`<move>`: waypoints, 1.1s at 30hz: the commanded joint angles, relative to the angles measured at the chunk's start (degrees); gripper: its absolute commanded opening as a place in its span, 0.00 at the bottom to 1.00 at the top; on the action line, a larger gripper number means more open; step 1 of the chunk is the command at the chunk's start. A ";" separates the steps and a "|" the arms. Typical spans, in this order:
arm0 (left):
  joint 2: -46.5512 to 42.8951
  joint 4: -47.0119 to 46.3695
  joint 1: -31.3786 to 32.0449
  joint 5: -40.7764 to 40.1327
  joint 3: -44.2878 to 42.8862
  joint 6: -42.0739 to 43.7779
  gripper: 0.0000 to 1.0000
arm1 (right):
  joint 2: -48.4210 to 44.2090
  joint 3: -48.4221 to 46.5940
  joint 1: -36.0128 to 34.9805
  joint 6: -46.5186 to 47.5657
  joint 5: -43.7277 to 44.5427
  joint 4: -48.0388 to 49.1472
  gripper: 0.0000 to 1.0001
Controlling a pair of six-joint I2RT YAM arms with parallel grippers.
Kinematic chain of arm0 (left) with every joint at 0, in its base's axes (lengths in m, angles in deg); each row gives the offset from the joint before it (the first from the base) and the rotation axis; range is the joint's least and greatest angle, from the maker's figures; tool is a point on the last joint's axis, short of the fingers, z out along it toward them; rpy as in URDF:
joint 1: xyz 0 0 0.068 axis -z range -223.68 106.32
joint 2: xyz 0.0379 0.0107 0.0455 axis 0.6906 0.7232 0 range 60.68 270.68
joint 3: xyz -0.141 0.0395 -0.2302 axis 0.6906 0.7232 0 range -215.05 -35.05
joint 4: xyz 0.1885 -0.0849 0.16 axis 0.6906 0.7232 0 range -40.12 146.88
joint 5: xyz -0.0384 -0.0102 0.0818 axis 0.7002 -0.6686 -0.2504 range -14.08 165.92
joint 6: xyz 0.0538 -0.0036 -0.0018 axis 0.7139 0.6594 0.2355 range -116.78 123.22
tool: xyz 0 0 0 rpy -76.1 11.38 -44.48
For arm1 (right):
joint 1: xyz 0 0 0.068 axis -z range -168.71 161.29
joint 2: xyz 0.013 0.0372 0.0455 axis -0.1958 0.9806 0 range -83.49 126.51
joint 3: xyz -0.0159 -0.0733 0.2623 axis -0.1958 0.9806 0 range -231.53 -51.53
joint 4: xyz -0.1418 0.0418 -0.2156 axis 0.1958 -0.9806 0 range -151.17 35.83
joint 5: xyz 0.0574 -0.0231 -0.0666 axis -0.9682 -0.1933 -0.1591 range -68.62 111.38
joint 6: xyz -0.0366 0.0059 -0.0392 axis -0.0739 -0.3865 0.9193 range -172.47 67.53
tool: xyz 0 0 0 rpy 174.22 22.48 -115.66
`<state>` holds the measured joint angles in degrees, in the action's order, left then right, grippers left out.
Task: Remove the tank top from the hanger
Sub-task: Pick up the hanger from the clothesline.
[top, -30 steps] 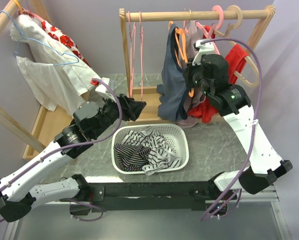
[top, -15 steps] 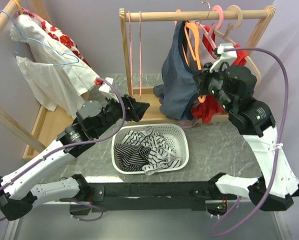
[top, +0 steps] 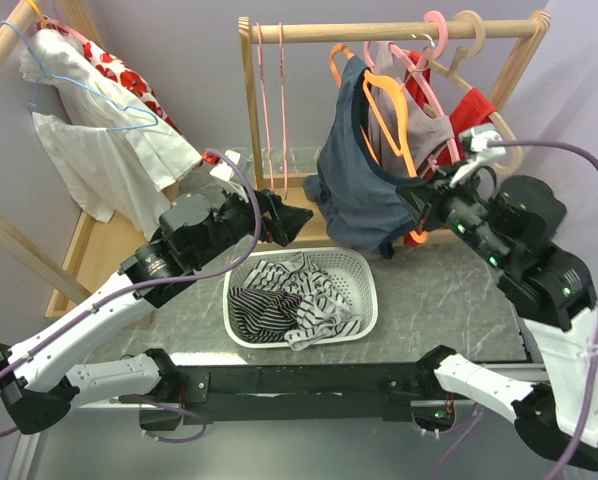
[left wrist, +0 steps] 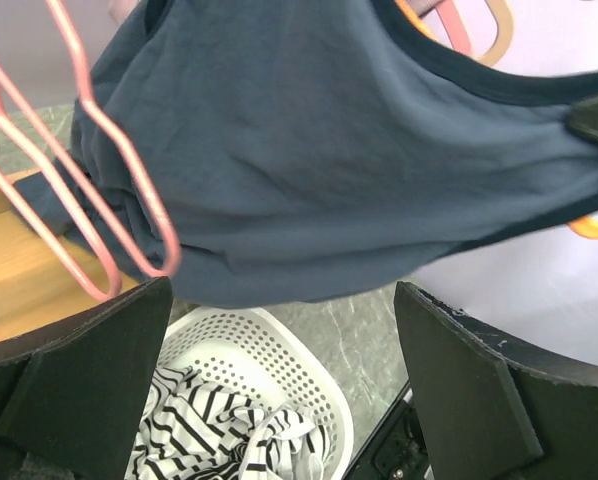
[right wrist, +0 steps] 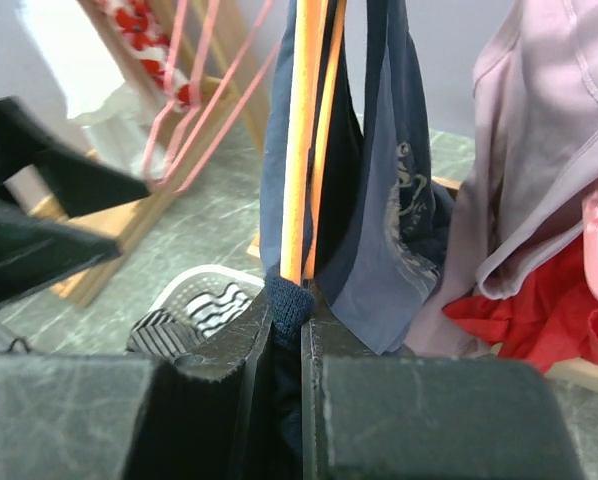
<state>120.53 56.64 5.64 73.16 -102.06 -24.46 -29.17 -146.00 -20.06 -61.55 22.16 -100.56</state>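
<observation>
The dark blue tank top (top: 351, 190) hangs on the orange hanger (right wrist: 297, 150) from the wooden rail (top: 309, 32), and its shoulder strap stretches toward the right side. The right gripper (right wrist: 285, 315) is closed tight on this shoulder strap (the orange wires stand just above its fingers). The left gripper (top: 297, 216) is spread wide and holds nothing. It hovers over the far rim of the white basket (top: 371, 290), near the tank top but apart from it. In the basket lies a heap of black-and-white striped clothes (top: 284, 300), mostly in the left and middle part. The basket stands on the grey table (top: 429, 290), in front of the rail.
</observation>
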 commanded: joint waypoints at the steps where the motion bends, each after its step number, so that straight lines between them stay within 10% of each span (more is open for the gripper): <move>1: 0.00 -2.37 0.25 2.24 -1.99 0.09 0.99 | -4.31 -0.71 -0.29 0.55 -4.37 2.71 0.00; 33: 16.70 -3.78 0.95 -2.07 -17.29 8.35 0.99 | -9.85 0.96 -0.29 4.16 -15.46 -15.13 0.00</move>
<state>138.43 52.71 6.27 73.64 -118.86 -17.38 -38.00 -142.59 -20.06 -57.94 6.42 -119.64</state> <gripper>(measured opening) 0.994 0.136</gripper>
